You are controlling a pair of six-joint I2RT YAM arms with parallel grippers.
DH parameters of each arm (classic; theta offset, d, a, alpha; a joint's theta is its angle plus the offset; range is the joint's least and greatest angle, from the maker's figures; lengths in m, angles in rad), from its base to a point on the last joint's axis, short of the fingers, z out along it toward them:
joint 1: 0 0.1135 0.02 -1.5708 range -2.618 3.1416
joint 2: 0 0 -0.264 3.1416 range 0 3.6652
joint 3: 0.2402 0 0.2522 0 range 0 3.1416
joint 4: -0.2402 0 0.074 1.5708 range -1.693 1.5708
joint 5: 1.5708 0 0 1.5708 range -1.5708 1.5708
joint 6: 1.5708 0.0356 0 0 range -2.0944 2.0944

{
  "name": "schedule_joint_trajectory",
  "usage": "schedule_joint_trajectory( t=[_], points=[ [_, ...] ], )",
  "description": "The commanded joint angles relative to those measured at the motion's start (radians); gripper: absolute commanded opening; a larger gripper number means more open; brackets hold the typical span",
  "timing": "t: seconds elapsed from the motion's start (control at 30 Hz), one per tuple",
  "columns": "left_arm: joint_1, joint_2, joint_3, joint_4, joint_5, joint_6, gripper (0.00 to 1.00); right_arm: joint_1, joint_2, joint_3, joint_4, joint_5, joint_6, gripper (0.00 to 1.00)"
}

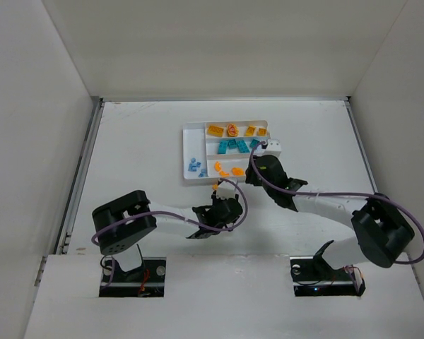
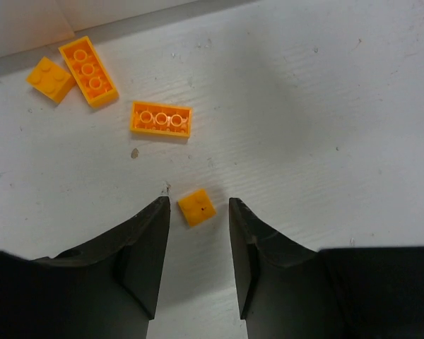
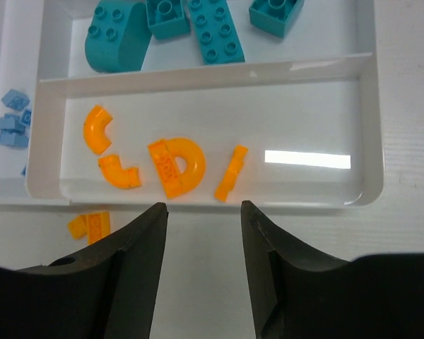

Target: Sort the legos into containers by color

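Note:
The white tray (image 1: 186, 145) holds sorted legos. Yellow-orange ones (image 1: 231, 130) lie in its far section and teal ones (image 1: 232, 145) in the middle. Bright orange curved bits (image 3: 177, 165) fill the near section and light blue ones (image 3: 10, 120) the narrow side section. My left gripper (image 2: 198, 205) hangs open low over the table. A small yellow-orange square tile (image 2: 196, 207) lies between its fingertips, touching neither. Three more yellow-orange bricks (image 2: 160, 119) lie beyond it. My right gripper (image 3: 203, 206) is open and empty, just in front of the tray's near wall (image 3: 198, 195).
Two small orange bricks (image 3: 90, 225) lie on the table outside the tray's near left corner. Both arms reach toward the tray's near side in the top view, the left gripper (image 1: 222, 198) close beside the right gripper (image 1: 256, 162). White walls enclose the table.

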Motion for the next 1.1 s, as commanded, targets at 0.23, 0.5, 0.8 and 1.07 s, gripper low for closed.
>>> schedule_joint_trajectory(
  t=[0.23, 0.5, 0.8, 1.07],
  points=[
    [-0.022, 0.006, 0.049, -0.049, -0.081, -0.007, 0.12, 0.116, -0.126, -0.192, 0.135, 0.006, 0.115, 0.49],
    [0.095, -0.289, -0.039, -0.056, -0.048, -0.019, 0.11, 0.215, -0.019, -0.178, 0.2, -0.028, 0.058, 0.54],
    [0.306, -0.326, 0.019, -0.052, 0.116, -0.025, 0.13, 0.232, 0.156, -0.117, 0.308, -0.071, -0.006, 0.55],
    [0.394, -0.202, 0.105, -0.015, 0.202, -0.019, 0.13, 0.258, 0.254, -0.083, 0.356, -0.072, -0.064, 0.52]
  ],
)
